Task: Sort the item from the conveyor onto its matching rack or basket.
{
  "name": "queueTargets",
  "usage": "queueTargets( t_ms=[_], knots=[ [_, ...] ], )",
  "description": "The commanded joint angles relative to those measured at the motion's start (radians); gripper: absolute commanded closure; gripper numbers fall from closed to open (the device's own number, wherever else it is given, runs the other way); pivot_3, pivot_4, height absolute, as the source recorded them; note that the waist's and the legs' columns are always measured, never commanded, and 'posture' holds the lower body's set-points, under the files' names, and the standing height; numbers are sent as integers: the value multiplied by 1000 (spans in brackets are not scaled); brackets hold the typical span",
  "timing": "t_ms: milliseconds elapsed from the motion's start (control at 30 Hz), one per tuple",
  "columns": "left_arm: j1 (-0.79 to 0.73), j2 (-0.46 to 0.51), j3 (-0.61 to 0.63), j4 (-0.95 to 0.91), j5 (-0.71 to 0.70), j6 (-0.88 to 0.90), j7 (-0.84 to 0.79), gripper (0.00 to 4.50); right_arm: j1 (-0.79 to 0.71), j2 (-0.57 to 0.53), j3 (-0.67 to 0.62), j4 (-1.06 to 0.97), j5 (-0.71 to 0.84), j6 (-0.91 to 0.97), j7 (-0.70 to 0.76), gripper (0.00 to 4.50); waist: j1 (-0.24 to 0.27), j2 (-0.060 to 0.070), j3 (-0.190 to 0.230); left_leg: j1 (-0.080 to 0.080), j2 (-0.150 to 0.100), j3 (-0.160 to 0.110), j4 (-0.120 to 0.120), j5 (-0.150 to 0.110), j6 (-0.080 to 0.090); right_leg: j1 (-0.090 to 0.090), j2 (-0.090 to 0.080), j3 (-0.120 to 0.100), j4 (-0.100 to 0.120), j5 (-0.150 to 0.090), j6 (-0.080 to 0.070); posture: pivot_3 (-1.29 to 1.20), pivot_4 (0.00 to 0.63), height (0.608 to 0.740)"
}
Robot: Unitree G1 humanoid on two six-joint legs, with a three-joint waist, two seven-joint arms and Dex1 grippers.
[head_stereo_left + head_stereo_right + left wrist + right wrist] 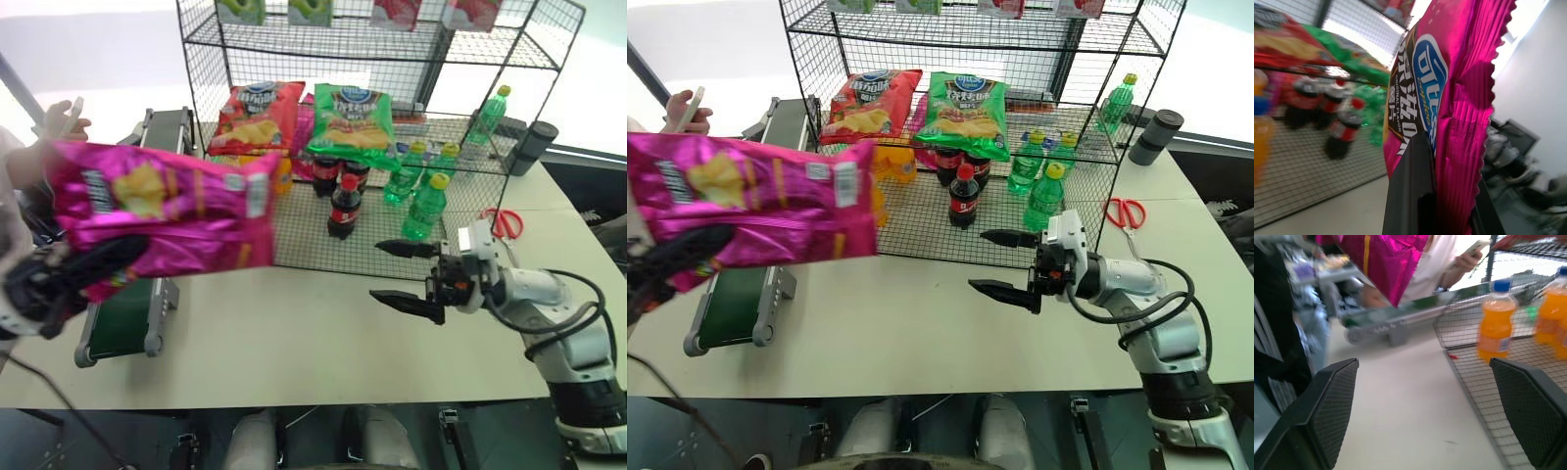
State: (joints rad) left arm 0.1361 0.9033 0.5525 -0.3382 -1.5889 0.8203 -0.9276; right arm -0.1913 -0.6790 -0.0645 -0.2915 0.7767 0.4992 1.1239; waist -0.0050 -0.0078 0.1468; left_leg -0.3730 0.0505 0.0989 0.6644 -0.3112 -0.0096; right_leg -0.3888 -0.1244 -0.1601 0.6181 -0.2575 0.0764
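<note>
On my left, the left gripper (59,279) is pinched on the pink crisp bag (162,215), held in the air above the conveyor (122,318). Ahead stands the rack (392,147). My right gripper (402,274) hangs over the table (294,343), fingers spread, holding nothing.

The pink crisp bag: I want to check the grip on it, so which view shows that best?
The left wrist view: the left gripper pinches the pink crisp bag by its crimped edge. The eye views show the whole bag lifted; the right wrist view shows one corner.
</note>
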Motion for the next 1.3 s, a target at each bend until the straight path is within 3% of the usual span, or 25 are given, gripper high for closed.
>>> queueTargets(
  t_ms=[33, 167, 300, 567, 767, 867, 1100, 1200, 1300],
  knots=[
    [-134, -51, -128, 22, -38, 56, 18, 4399, 10, -41, -69, -89, 198, 179, -38, 0, 0, 0, 0, 1, 0, 0, 0, 0, 0, 0, 0, 0, 0, 0, 0, 0, 150, 740],
    [-267, -120, -221, 71, -17, 96, 19, 4399, -3, -45, -100, -101, 332, 314, -130, 0, -6, -1, -1, 1, -1, 0, 0, 0, 1, 0, 3, 0, 0, 2, -3, 0, 150, 740],
    [-342, -182, -267, 94, -17, 124, 35, 4399, -19, -23, -84, -114, 328, 337, -192, 0, -8, -1, -1, 1, -1, 0, 0, 0, 0, -1, 4, 1, 0, 2, -3, 0, 150, 740],
    [-401, -259, -304, 124, 39, 132, 55, 4399, -66, 34, -68, -138, 410, 393, -267, 0, -4, -1, -1, 0, -1, 0, 0, 0, 0, -1, 5, 1, -1, 2, -3, 0, 150, 740],
    [-415, -298, -315, 109, 141, 100, 40, 4399, -89, 75, -1, -150, 369, 392, -293, 0, -4, -2, -1, 0, -1, 0, 0, 0, 0, -1, 5, 1, -2, 2, -3, 0, 150, 740],
    [-414, -307, -309, 111, 165, 94, 31, 4500, -109, 99, 14, -134, 358, 390, -310, 923, -5, -1, -1, 0, -1, 0, 0, 0, 0, -1, 5, 1, -2, 2, -3, 0, 150, 740],
    [-409, -328, -308, 108, 226, 67, 48, 4500, -124, 109, 31, -121, 319, 383, -302, 4219, -3, -2, -1, -1, -1, 0, 0, 0, 0, -1, 5, 1, -2, 2, -3, 0, 150, 740],
    [-408, -330, -299, 117, 280, 28, 30, 3701, -116, 84, 28, -112, 258, 346, -273, 4305, -3, -2, -1, -1, -1, 1, 0, 0, 0, -1, 5, 1, -2, 2, -3, 0, 150, 740],
    [-395, -298, -294, 130, 327, 16, -6, 2221, -85, 51, -13, -122, 201, 295, -263, 4305, -3, -2, -1, -1, -1, 1, 0, 0, 0, -2, 5, 1, -2, 2, -3, 0, 150, 740]
  ],
)
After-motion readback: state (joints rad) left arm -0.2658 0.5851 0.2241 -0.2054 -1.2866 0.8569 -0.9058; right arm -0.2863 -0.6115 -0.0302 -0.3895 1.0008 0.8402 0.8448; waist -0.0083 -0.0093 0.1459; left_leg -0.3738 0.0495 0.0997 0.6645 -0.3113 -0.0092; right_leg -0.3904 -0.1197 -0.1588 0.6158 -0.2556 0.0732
